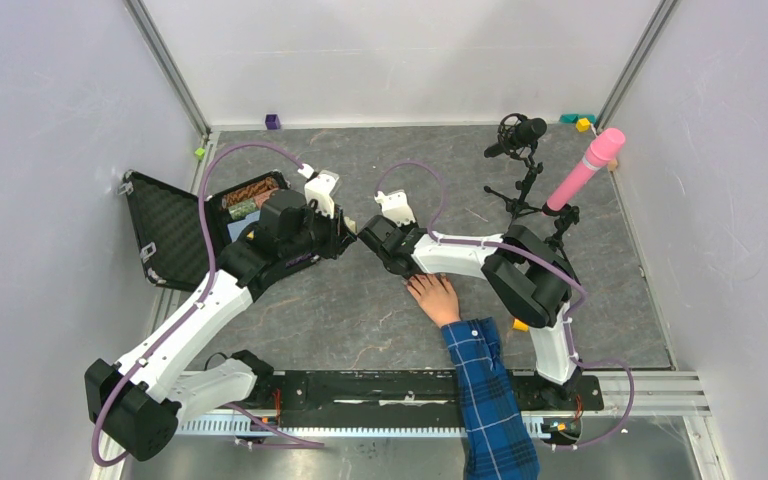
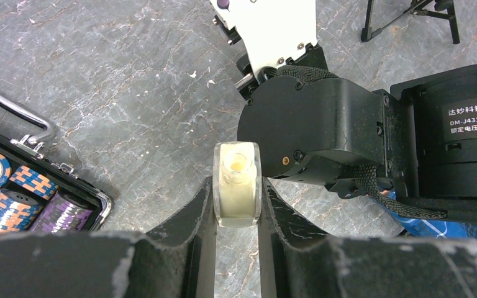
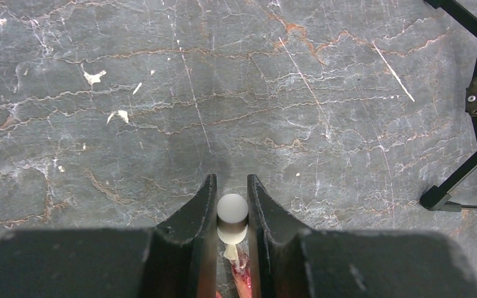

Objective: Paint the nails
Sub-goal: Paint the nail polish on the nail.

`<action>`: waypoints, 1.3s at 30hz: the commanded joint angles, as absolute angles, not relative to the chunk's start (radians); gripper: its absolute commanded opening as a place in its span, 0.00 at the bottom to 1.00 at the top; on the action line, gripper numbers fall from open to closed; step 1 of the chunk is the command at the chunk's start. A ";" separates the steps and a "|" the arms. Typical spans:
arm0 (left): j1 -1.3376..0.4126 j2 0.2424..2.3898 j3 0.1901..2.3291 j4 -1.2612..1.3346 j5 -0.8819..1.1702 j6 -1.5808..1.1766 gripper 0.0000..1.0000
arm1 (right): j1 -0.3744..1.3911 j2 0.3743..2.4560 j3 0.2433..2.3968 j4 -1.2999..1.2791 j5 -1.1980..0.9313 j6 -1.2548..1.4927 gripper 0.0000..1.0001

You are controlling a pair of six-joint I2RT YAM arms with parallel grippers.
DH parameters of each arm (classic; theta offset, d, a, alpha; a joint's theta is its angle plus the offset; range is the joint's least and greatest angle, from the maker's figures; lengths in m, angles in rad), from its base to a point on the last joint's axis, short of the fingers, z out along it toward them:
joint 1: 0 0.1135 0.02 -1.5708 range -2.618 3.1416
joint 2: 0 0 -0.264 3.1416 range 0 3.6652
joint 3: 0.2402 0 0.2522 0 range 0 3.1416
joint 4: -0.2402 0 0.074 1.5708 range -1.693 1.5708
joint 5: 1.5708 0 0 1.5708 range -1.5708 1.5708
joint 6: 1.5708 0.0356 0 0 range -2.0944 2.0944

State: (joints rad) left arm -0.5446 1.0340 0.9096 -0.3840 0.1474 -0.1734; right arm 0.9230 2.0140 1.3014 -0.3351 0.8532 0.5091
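Nails (image 3: 240, 276) are lying just under my right gripper (image 3: 231, 183), which I'm clamping on a round white cap (image 3: 232, 210); my left gripper (image 2: 237, 186) is squeezing a squarish translucent bottle (image 2: 237, 177).

Blue plaid sleeve (image 1: 490, 400); grey veined tabletop (image 1: 360, 310); pale cream bottle (image 2: 237, 186); white brush cap (image 3: 232, 211)

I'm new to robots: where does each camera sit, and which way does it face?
Top external: above and behind the robot, looking down on the table, left arm, right arm and the person's hand.
Left wrist: on the left arm, looking along the left gripper, shut on the small bottle; right arm beyond.
Right wrist: on the right arm, looking down past the right gripper, shut on the white cap, at the table.
Shared: black stand, both wrist views.
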 commanded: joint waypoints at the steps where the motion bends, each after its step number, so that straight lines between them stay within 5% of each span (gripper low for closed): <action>1: -0.540 1.031 0.918 -0.358 0.138 -0.155 0.03 | 0.927 2.028 1.345 -0.307 0.891 0.509 0.00; 39: -0.538 1.022 0.914 -0.362 0.117 -0.164 0.03 | 0.874 1.884 1.258 -0.249 0.857 0.506 0.00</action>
